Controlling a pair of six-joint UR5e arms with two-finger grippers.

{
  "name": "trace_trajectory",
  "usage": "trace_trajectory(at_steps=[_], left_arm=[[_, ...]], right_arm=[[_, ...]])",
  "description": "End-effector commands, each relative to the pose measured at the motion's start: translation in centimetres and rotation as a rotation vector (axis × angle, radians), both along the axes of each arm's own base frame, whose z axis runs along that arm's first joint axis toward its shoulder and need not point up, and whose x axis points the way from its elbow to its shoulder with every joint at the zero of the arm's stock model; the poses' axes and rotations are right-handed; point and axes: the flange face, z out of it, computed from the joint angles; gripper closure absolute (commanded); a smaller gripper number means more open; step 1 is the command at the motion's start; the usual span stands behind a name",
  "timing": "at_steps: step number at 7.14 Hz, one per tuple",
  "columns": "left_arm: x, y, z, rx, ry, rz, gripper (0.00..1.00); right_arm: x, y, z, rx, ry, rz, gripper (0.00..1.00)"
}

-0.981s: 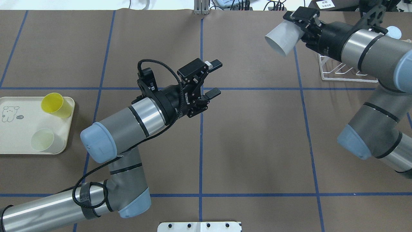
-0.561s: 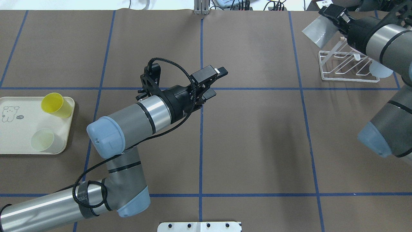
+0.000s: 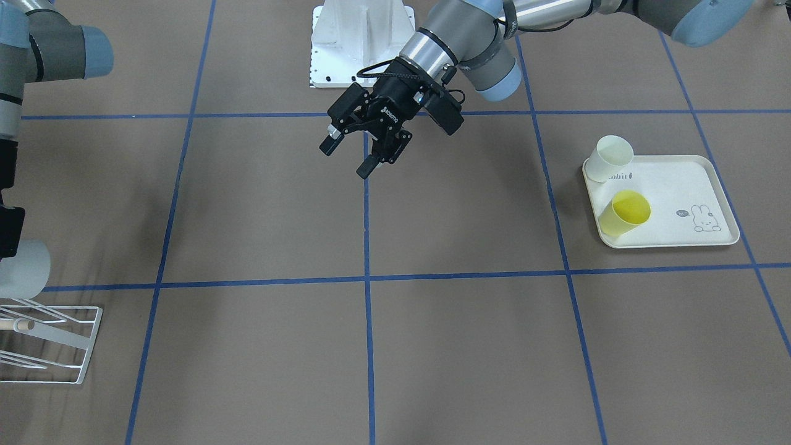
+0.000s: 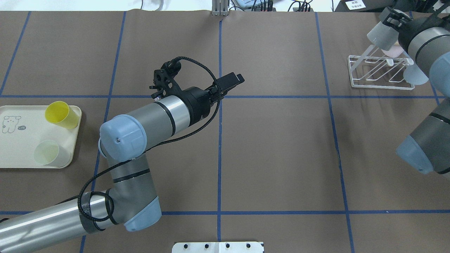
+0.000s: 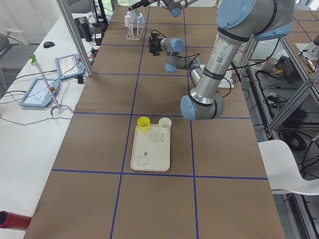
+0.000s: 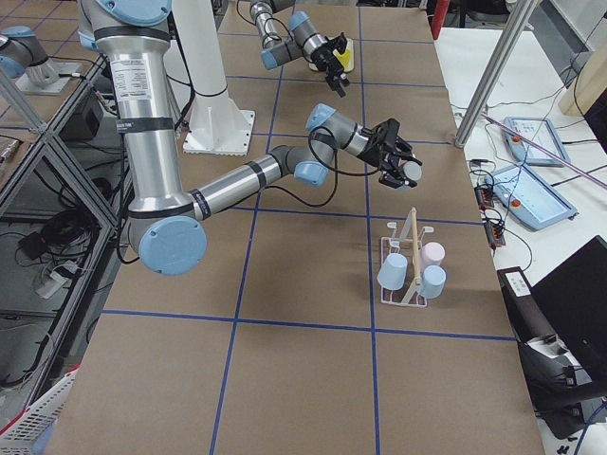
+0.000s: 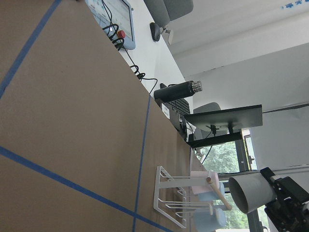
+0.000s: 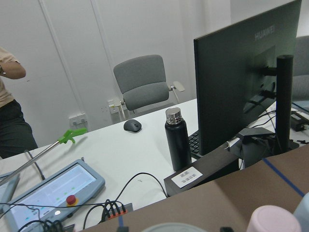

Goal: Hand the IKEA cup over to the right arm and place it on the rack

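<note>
A pale grey IKEA cup point(image 4: 380, 36) hangs tilted over the far end of the white wire rack point(image 4: 378, 74), with my right gripper point(image 4: 391, 24) shut on it. The front view puts the cup point(image 3: 25, 269) just above the rack point(image 3: 52, 343) at the left edge. From the left wrist camera the cup point(image 7: 248, 194) sits beside the rack's wooden dowel point(image 7: 218, 191). My left gripper point(image 3: 346, 159) is open and empty over the middle of the table, far from the rack. It shows edge-on from overhead point(image 4: 233, 80).
A pink cup point(image 4: 393, 52) and a light-blue cup point(image 4: 415, 75) sit on the rack. A cream tray point(image 4: 21, 160) at the left holds a yellow cup point(image 4: 59, 114) and a whitish cup point(image 4: 49, 153). Monitor, bottle and cables lie beyond the far edge.
My right arm carried the cup rightward from left of the rack to above its far end. The left arm lowered a little and rolled its wrist, the gripper staying open.
</note>
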Motion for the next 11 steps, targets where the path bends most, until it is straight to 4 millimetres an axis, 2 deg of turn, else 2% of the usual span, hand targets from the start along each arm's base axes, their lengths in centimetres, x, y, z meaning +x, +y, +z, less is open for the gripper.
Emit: trace_trajectory(at_steps=[1,3,4,5,6,7,8,9,10,11], left_arm=[[-2.6,-0.6,-1.8,-0.014,-0.173,0.013,0.01],[-5.2,-2.3,-1.9,-0.077,-0.286,0.039,0.01],[-6.5,-3.1,-1.7,-0.062,-0.378,0.049,0.01],[-8.3,-2.5,-1.2,-0.029,-0.509,0.061,0.01],[-10.0,-2.8,-0.8,-0.034,-0.586,0.065,0.01],[-11.5,-3.3,0.6,-0.054,-0.607,0.087,0.0],[-12.0,-3.5,1.6,-0.054,-0.626,0.094,0.0],[-12.0,-3.5,1.7,-0.052,-0.629,0.095,0.0],[-12.0,-3.4,1.7,-0.053,-0.626,0.099,0.0],[-12.0,-3.4,1.7,-0.053,-0.626,0.099,0.0]], right_arm=[[1.1,0.0,2.1,-0.026,0.133,0.053,1.0],[1.1,-0.1,4.7,-0.064,0.171,0.055,1.0],[1.1,-0.2,6.8,-0.087,0.218,0.062,1.0],[1.3,-0.2,7.2,-0.088,0.253,0.052,1.0],[1.7,0.5,8.3,-0.101,0.271,0.049,1.0],[1.7,0.5,8.6,-0.106,0.275,0.048,1.0],[1.6,0.5,8.9,-0.109,0.278,0.046,1.0],[1.2,0.5,9.2,-0.114,0.284,0.04,1.0],[0.9,0.2,10.8,-0.136,0.3,0.034,1.0],[0.4,0.0,11.1,-0.14,0.304,0.03,1.0]])
